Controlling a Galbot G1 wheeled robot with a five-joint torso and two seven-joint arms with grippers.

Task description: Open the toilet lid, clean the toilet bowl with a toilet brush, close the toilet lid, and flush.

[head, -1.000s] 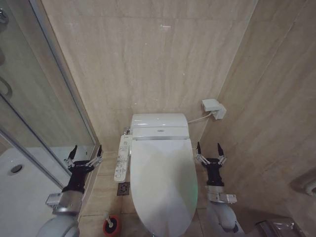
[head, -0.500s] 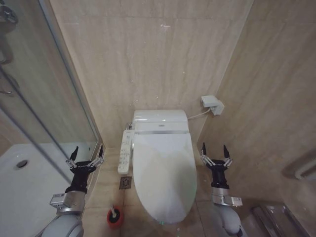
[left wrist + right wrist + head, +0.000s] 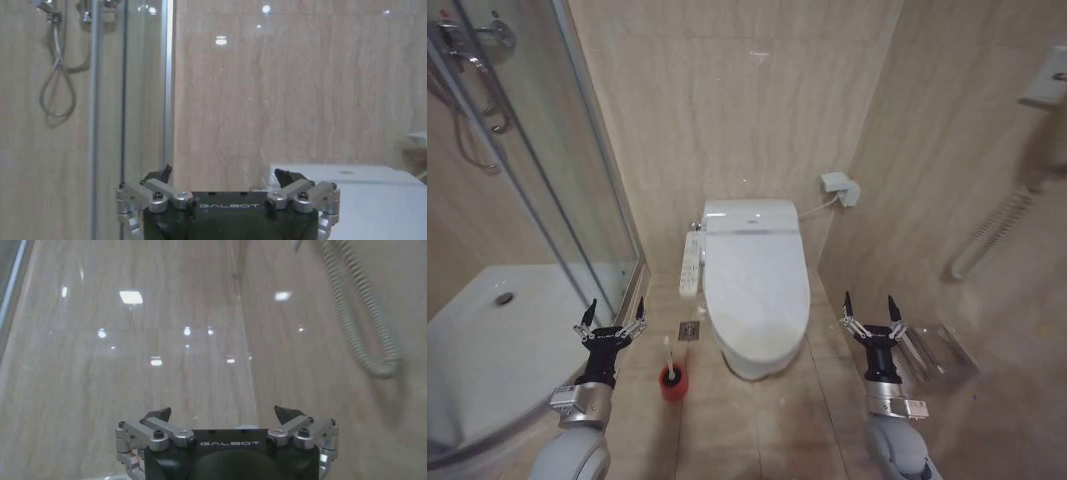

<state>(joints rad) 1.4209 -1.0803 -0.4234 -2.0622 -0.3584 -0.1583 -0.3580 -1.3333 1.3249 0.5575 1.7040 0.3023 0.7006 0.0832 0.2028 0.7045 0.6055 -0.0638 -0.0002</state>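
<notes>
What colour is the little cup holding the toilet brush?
Red; the cup shows best in the head view.

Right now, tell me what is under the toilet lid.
The toilet lid lies shut, so everything beneath it, the bowl included, is covered. Both grippers, left and right, hover apart from it, fingers open.

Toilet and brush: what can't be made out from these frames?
- Toilet bowl: hidden in the head view under the closed toilet lid.
- Toilet brush: bristle head sunk in its red cup.
- Side control panel: buttons too small to read.
- Left wrist view: the left gripper covers the toilet's near part.
</notes>
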